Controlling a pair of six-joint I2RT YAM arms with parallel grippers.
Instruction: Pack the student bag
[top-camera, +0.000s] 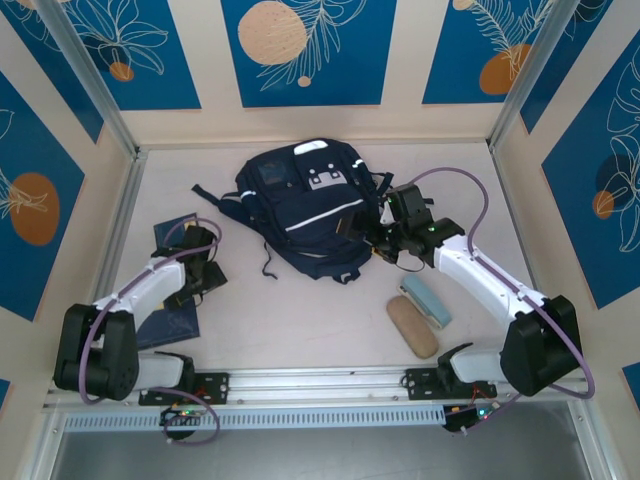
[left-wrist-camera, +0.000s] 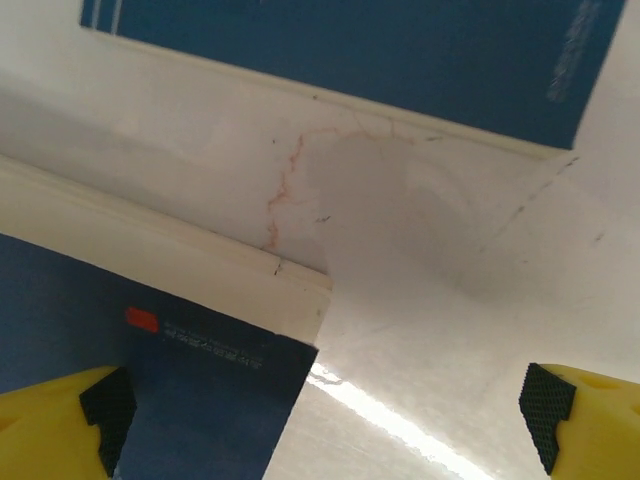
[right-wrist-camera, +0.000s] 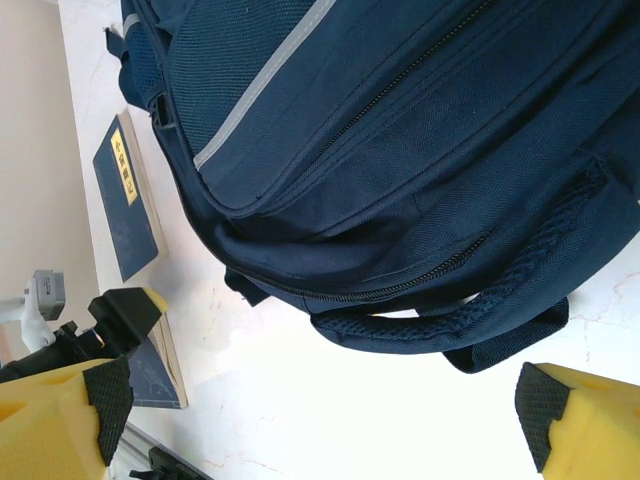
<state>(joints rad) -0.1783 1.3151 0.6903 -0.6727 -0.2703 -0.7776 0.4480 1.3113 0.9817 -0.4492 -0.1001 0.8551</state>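
Saw right gripper (right-wrist-camera: 320, 410) closest, yellow black-padded fingers (right-wrist-camera: 60, 420) spread wide, gripping nothing. Found student bag (right-wrist-camera: 400, 130) just ahead of those fingers, lying flat on table (right-wrist-camera: 300, 445): navy fabric, grey-white stripe, zippers shut, padded handle loop nearest the fingertips. Logged left gripper (left-wrist-camera: 325, 415) likewise spread wide, empty, left finger over dark blue book (left-wrist-camera: 200, 390); bag well off to that gripper's right.
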